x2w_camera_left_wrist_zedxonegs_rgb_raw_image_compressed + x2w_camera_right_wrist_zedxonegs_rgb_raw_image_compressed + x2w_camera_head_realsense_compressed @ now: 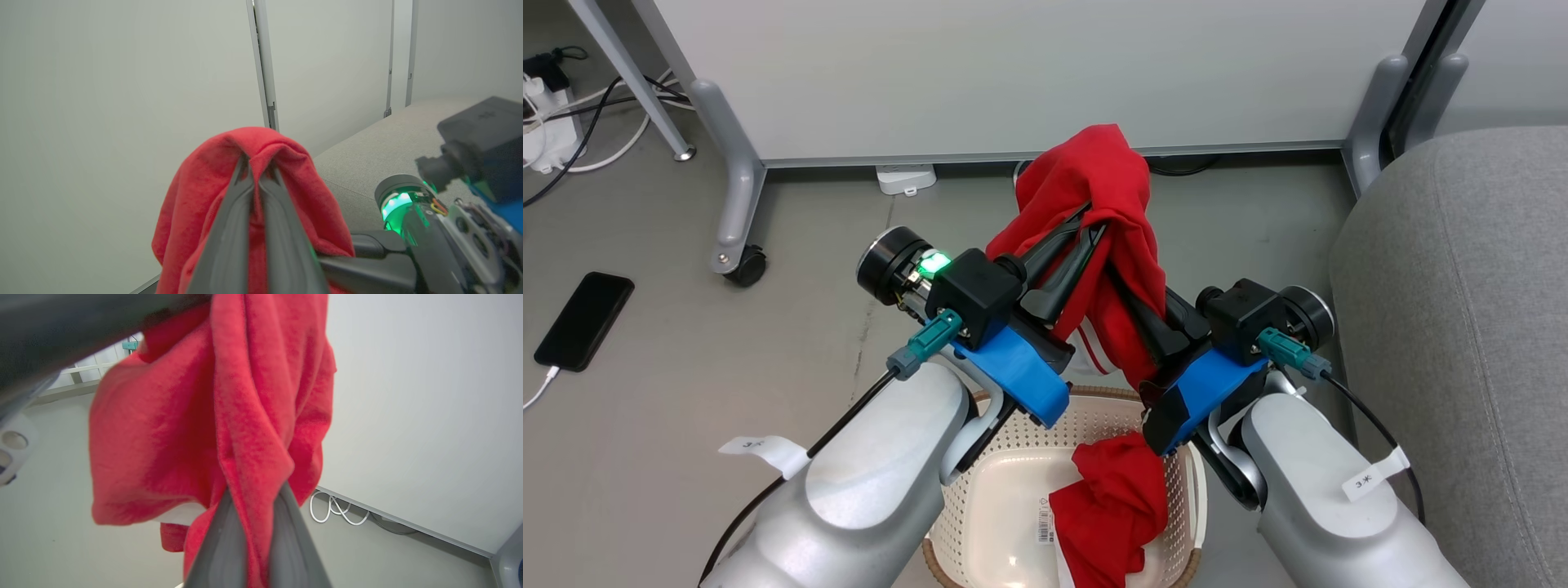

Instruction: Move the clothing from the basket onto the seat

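Holding the lifted garment (pixel 1112 175) from two sides, both arms stood raised above the basket (pixel 1186 482) in the head view. The left pincer (pixel 1089 227) was closed narrow, and its fingers reached up and to the right into the red fabric, which draped over their tips. In the left wrist view the same pincer (pixel 257 163) had its two dark fingers pressed together on a fold, with the cloth (pixel 196 196) hanging over them like a hood. The right pincer (pixel 1127 290) reached up and to the left from the opposite side, its tips buried in the fabric. In the right wrist view that pincer (pixel 255 498) was closed on a bunched strip of the garment (pixel 245 416) that ran down between its fingers.

A white striped edge (pixel 1094 351) of the lifted garment hung just above the basket's far rim. The second garment (pixel 1119 506) lay crumpled in the right half of the basket, against the perforated wall and beside the paper label (pixel 1043 523) on the base. The basket rested on the floor (pixel 768 367). The seat (pixel 1462 327), grey and upholstered, stood near the basket on its right. A dark phone (pixel 584 320) lay on the floor well to the left, and a white partition panel (pixel 1029 73) stood behind.
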Tool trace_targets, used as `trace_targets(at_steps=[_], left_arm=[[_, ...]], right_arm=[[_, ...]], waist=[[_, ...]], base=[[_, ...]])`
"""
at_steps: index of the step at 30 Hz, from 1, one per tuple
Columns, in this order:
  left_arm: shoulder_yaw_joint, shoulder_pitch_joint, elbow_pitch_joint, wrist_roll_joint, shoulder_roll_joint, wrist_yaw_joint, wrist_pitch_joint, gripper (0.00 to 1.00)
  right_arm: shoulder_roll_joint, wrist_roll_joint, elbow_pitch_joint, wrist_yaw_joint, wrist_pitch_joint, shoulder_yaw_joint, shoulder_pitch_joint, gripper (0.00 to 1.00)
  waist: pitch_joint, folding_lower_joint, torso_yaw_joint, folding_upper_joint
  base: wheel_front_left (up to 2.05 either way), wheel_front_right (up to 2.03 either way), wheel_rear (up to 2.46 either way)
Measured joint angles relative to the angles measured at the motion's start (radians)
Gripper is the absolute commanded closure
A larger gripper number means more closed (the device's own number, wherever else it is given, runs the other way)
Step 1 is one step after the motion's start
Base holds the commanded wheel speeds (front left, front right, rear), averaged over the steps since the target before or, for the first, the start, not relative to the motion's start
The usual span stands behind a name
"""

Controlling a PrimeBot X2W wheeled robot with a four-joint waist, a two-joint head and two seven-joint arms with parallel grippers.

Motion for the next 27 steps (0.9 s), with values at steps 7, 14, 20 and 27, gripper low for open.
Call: trace_targets(at_steps=[7,14,20,27], left_arm=[[-0.001,0.0,0.004,0.0,0.0,0.0,0.0,1.0],[0.0,0.004,0.006,0.0,0.001,0.0,0.0,1.0],[0.0,0.007,0.007,0.0,0.001,0.0,0.0,1.0],[0.01,0.008,0.015,0.005,-0.001,0.0,0.0,0.0]], right_arm=[[0.0,0.002,-0.002,0.0,0.0,0.001,0.002,1.0],[0.0,0.004,-0.004,0.0,0.0,0.0,0.005,1.0],[0.0,0.005,-0.007,0.0,0.0,0.002,0.005,1.0],[0.0,0.01,-0.007,0.0,0.0,0.0,0.005,1.0]], waist=[[-0.005,-0.0001,-0.002,0.0],[-0.011,0.0,-0.002,0.0],[-0.009,-0.0001,-0.002,0.0],[-0.007,-0.0001,-0.001,0.0]], base=[[0.0,0.0,0.0],[0.0,0.0,0.0],[0.0,0.0,0.0],[0.0,0.0,0.0]])
